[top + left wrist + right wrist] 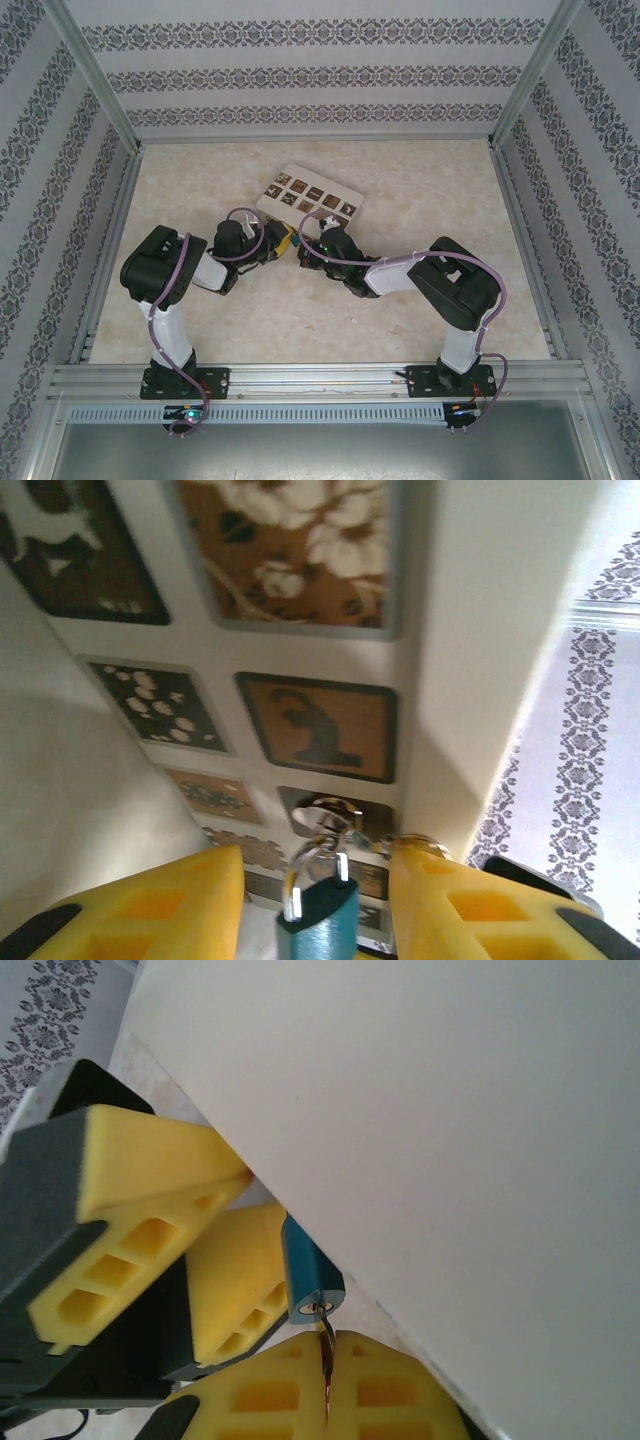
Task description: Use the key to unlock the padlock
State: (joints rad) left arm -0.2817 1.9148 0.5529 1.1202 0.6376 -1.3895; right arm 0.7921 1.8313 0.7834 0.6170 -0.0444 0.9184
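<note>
Clenching the right claw (pixel 327 1360) on the key (pixel 323 1332) and holding its tip right at the keyhole in the end of the padlock (pixel 308 1272). Bracketing the blue body with the left claw (pixel 318 850), yet showing slivers of gap on either side in the left wrist view, so being unable to tell whether gripping it or merely flanking it. Keeping the padlock between the two claws at mid-surface, just in front of the white box (pixel 312 195). Likely risking a skewed entry from here: pressing the thin key in off-axis and bending it, or skating off the keyhole rim. Likely risking, too, a shove from the right pushing the padlock back through a loose left hold toward the box, or turning the whole body instead of the cylinder for want of a firm counter-grip. Counting one padlock, one key, one white box, two claws.
</note>
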